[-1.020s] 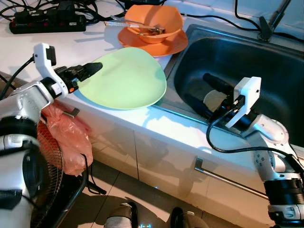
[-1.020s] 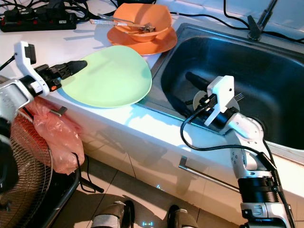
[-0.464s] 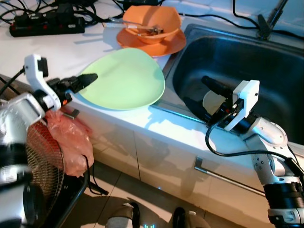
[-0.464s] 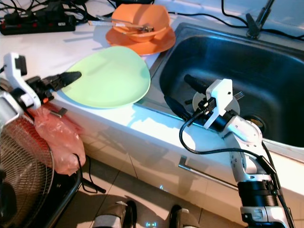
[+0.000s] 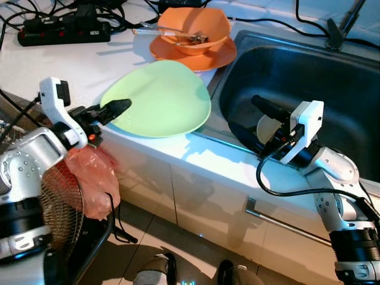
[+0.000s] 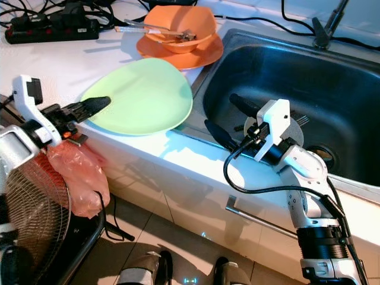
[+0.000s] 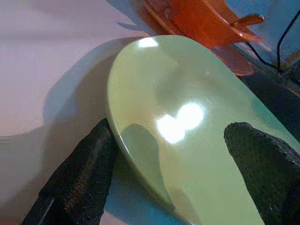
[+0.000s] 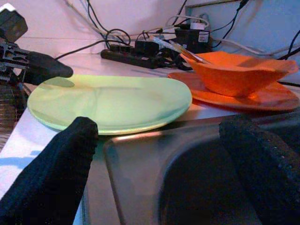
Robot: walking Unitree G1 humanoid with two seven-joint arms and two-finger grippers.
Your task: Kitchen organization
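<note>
While the light green plate (image 5: 159, 100) lies flat on the white countertop (image 5: 65, 62) just beside the steel sink (image 5: 332, 77), the left gripper (image 7: 168, 154) reaches its near rim with fingers spread — one under the edge, the other above the plate. The right gripper (image 6: 228, 119) hangs over the sink basin, its fingers also apart and holding nothing. Behind the plate, an orange bowl (image 5: 195, 27) with utensils sits on an orange plate (image 5: 199, 56).

You see a pale green plate (image 5: 159, 101) lying flat left of centre in the head views, its right edge overhanging the sink's rim. Above it, at top centre, an orange bowl (image 5: 195, 29) holding utensils sits upright on an orange plate (image 5: 196, 56).
</note>
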